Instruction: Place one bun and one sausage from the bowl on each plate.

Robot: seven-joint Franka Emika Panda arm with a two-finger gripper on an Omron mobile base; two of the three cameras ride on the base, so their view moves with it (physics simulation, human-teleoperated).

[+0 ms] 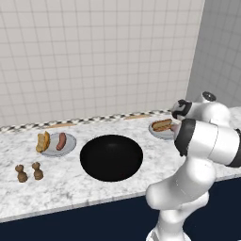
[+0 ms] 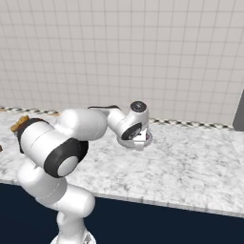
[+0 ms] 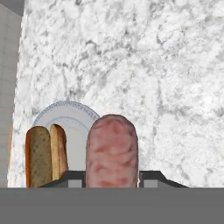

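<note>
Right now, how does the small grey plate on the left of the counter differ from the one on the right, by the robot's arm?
The left grey round plate lies in the open, while the right grey round plate is partly hidden by the arm. The left plate holds a bun and a sausage side by side; on the right plate I see a bun, and the gripper holds a sausage over it. Both rest on the marble counter.

I can read no text, label, brand, number or sign anywhere here; nothing on the counter, the wall tiles or the dishes carries any lettering.
</note>
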